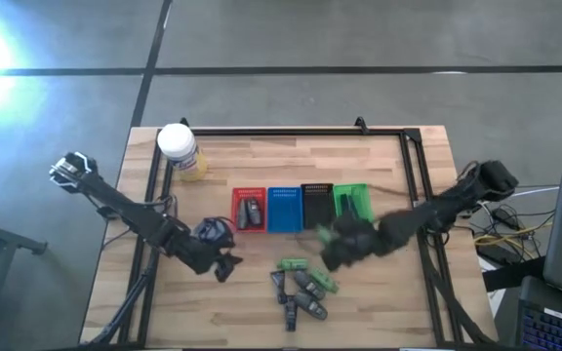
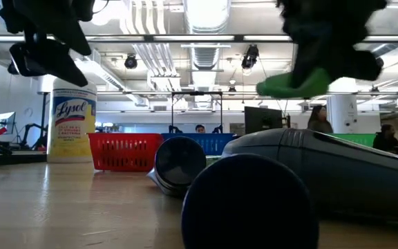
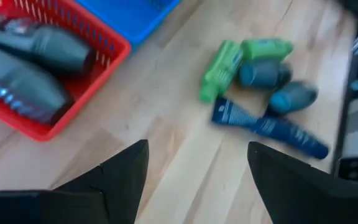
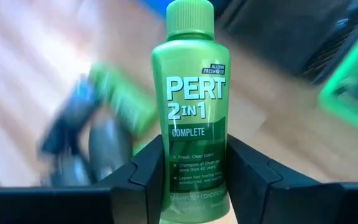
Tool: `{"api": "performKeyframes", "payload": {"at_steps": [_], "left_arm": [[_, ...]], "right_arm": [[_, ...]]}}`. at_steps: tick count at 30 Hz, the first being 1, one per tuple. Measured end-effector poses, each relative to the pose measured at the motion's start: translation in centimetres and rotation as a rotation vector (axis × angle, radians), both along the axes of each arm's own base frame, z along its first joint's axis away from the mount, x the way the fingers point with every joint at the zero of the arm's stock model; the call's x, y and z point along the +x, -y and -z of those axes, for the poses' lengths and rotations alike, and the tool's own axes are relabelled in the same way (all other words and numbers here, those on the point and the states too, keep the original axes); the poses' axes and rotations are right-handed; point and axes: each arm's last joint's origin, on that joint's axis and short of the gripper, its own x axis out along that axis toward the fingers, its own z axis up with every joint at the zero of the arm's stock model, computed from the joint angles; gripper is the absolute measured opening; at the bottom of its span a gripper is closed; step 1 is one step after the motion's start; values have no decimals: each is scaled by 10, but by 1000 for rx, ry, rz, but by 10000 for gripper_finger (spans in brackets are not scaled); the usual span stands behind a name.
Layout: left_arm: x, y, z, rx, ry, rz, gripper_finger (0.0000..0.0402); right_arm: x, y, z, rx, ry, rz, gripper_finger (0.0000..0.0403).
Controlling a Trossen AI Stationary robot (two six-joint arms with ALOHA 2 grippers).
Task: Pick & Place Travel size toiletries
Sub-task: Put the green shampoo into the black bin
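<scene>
I had even, bright overhead light on the table [image 1: 261,312], with strong glare on the floor beyond its far left corner. The low view faced glowing ceiling lights, leaving near bottles [image 2: 247,200] dark and unfocused. Behind the sharp green bottle [image 4: 190,112], my right wrist view smeared with motion blur.

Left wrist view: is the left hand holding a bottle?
No: the left hand is open and empty above bare wood, short of the bottle pile.
</scene>
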Motion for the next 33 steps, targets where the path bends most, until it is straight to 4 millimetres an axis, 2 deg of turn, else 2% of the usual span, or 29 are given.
{"api": "performKeyframes", "payload": {"at_steps": [4,8,11,15,19,21,23,27,30,33], "left_arm": [[-7,-7,3,5,54,-7,278],[-12,-11,6,5,53,-17,278],[-13,-12,8,7,51,-20,278],[-12,-13,8,27,48,-7,278],[-10,-14,6,69,64,31,278],[-8,-14,5,78,82,43,278],[-6,-14,3,84,102,55,278],[-5,-14,2,84,118,59,278],[-4,-14,1,82,125,56,278],[-3,-14,0,75,139,51,278]], "right_arm": [[15,53,2,9,-2,193,127],[27,93,14,41,-44,238,138],[34,106,20,62,-41,227,169],[35,108,25,82,-67,209,219],[33,96,23,77,-73,158,265],[31,84,19,70,-73,68,285],[27,65,12,49,-73,-99,301],[9,12,8,34,-118,-430,318],[-1,-23,21,28,-173,-543,318],[-4,-46,38,1,-203,-548,310]]}}
